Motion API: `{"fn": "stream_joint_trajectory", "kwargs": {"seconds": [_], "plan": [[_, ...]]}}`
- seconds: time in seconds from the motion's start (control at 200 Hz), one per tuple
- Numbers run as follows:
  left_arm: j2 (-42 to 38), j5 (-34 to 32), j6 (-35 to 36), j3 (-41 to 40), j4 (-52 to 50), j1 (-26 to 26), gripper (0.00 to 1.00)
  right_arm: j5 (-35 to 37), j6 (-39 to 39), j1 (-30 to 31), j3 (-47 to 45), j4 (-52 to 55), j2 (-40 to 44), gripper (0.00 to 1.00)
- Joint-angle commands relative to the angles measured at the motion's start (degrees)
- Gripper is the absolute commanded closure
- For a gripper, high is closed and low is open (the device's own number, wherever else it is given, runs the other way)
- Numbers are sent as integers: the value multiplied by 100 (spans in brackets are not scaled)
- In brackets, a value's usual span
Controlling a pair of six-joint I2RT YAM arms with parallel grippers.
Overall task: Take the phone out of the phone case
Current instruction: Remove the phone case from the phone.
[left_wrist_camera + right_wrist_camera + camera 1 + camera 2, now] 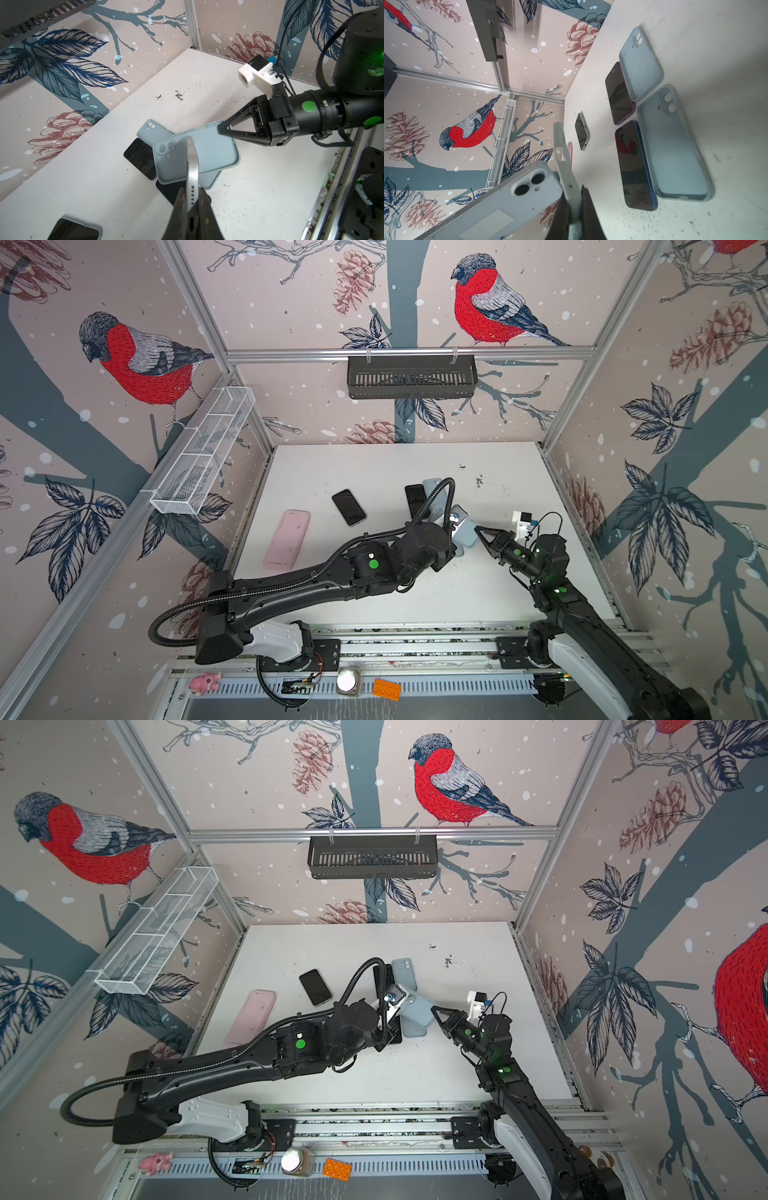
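Phone [192, 164] looks to be clear of its case [207, 153], so to me the hard part reads as done. Left gripper [191, 190] is clamped tight on the phone's bottom end, the one with the port and speaker holes, holding it up over the right half of the worktop [374, 464]. Right gripper [222, 127] is pinched closed on one corner of the pale blue case, just beside the phone. Can't tell if the two touch.

What worries me is that both grips are tiny. The phone hangs from a thin strip of smooth metal, so any swing or bump could let it pivot and slide out. Right underneath sits a heap of spare cases [675, 155] and dark phones [633, 166], so a drop would land on clutter and knock stuff around. The case is floppy and held by a corner, so it could peel out too. The arms are also close together, and a careless pull apart might clip the wrists.
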State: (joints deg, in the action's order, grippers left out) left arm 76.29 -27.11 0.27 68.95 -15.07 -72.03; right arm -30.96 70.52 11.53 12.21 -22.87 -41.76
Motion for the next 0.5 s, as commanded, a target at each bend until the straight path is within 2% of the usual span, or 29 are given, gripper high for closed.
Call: {"fn": "stream_joint_trajectory", "kwargs": {"seconds": [0.0,0.165,0.35,0.495], "plan": [[-237,-170,309,-125,557,-8,100,125,76,-12,-30,-261,-57,100],[-478,-387,667,-360,522,-32,100,155,135,-92,-102,-292,-70,100],[-662,-1228,1374,-815,629,-117,100,200,316,-203,-186,-165,118,100],[-852,-1599,2151,-1569,1065,-156,100,177,600,-188,-256,-99,356,100]]}}
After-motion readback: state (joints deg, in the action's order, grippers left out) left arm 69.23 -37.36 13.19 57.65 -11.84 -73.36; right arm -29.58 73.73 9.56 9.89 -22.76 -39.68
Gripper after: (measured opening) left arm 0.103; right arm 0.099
